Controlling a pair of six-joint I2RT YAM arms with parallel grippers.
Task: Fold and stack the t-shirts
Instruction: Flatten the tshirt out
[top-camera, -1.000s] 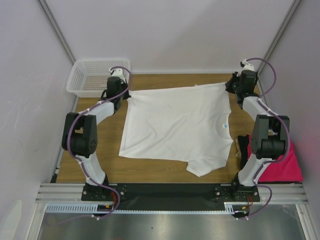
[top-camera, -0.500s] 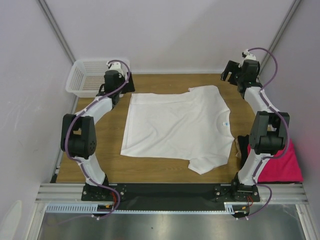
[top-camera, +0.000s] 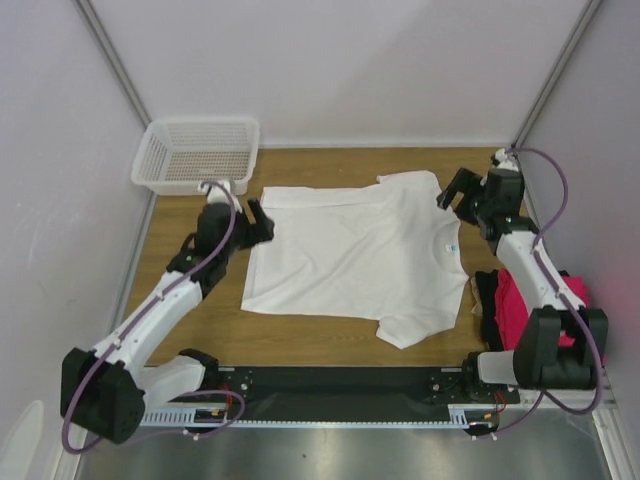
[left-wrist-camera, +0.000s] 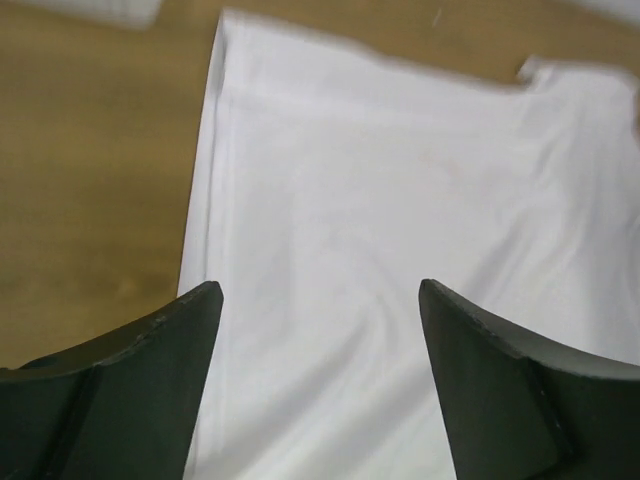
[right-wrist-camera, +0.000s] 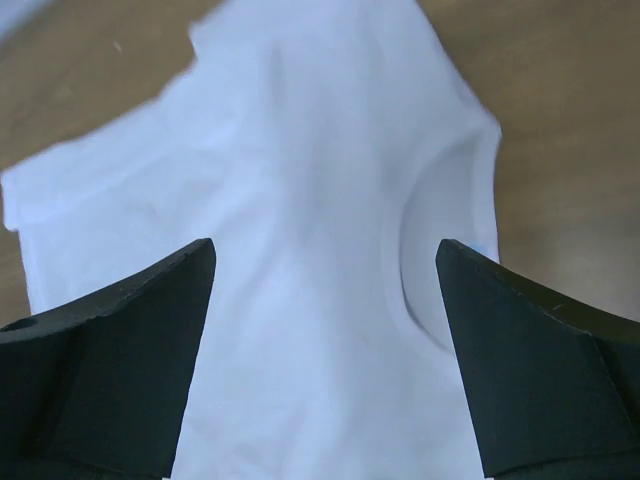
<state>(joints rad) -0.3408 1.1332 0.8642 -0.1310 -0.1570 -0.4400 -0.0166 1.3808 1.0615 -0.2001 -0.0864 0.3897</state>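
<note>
Release at both far corners within the last second: left hand (top-camera: 258, 222) and right hand (top-camera: 457, 192), clamped on the white t-shirt (top-camera: 350, 255) then, now spread wide, holding nothing, drawn back above its hem side and collar side. Spread flat mid-worktop (top-camera: 200, 330), so probably ready for a first fold. Thin, soft, matte cloth, lightly rippled, one sleeve jutting toward the near edge. Magenta shirt (top-camera: 522, 302) and black shirt (top-camera: 487, 305) heaped at the right edge; stiff white mesh basket (top-camera: 195, 155) at the far-left corner.

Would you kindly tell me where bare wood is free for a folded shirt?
Free: the far strip beyond the white t-shirt, and the near strip between it and the black rail. Crowded: right edge, with the black shirt and pink shirt.
</note>
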